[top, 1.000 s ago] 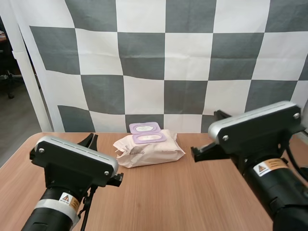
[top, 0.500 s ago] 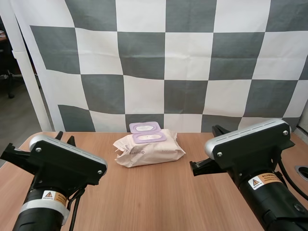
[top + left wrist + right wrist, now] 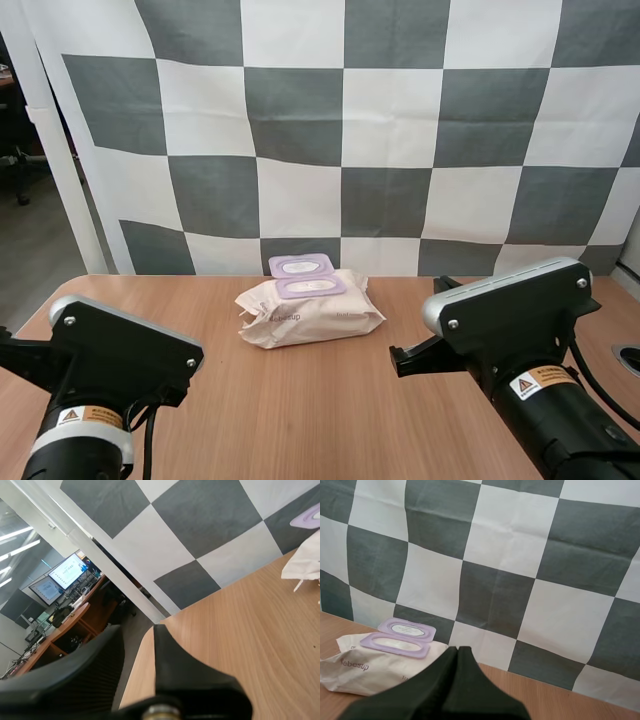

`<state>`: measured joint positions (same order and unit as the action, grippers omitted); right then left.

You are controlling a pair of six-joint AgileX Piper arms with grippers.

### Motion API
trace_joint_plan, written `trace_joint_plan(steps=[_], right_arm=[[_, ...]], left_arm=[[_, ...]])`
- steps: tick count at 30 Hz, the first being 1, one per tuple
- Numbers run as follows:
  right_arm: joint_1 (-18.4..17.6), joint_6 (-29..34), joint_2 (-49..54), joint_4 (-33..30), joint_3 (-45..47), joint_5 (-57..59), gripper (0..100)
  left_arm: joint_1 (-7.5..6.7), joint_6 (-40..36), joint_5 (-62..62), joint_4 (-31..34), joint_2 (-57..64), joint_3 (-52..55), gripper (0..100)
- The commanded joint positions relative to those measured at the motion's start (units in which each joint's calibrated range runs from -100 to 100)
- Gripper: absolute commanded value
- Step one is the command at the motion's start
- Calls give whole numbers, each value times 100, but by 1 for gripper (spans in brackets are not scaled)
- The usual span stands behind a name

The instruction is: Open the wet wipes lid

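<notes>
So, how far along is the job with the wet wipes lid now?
Done: the purple lid of the wet wipes pack is already flipped back, open. In hand: nothing; the left end effector is open, the right end effector is shut on nothing, and both are apart from the pack. Left: apparently nothing on the pack itself.

The pack of wet wipes [image 3: 312, 315] lies on the worktop [image 3: 330, 420] toward 12 o'clock, near the far edge. Its lid [image 3: 300, 266] lies flipped back at the pack's 12 o'clock edge. The left arm [image 3: 110, 370] sits at the pack's 8 o'clock and the right arm [image 3: 520, 320] at its 4 o'clock, both well apart from it.
</notes>
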<state>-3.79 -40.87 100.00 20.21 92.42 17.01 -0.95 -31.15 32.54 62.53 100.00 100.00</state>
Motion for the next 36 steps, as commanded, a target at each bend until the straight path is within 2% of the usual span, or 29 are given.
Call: trace_joint_plan(steps=[1,5,8,12,16,18,28,36], right_arm=[[19,36,0,5,-2,438,0],[63,91,0,5,-2,1213,0],[97,565,0,-153,-2,1450,0],[163,1294,0,-722,16,1804,0],[163,1519,0,-1201,435,2018,0],[163,1631,0,-1438,758,1745,0],[196,1875,0,-1461,758,1566,0],[196,1885,0,-1461,758,1566,0]], left_arm=[[2,2403,-48,-5214,0,0,37],[9,1702,14,-5214,0,0,37],[20,1591,-6,-5214,0,0,37],[20,1428,-47,-5203,0,0,37],[20,1098,-103,-5108,0,0,37],[20,949,-118,-5020,0,0,37],[36,326,-101,-4699,0,0,37],[57,-6,-62,-4765,0,0,37]])
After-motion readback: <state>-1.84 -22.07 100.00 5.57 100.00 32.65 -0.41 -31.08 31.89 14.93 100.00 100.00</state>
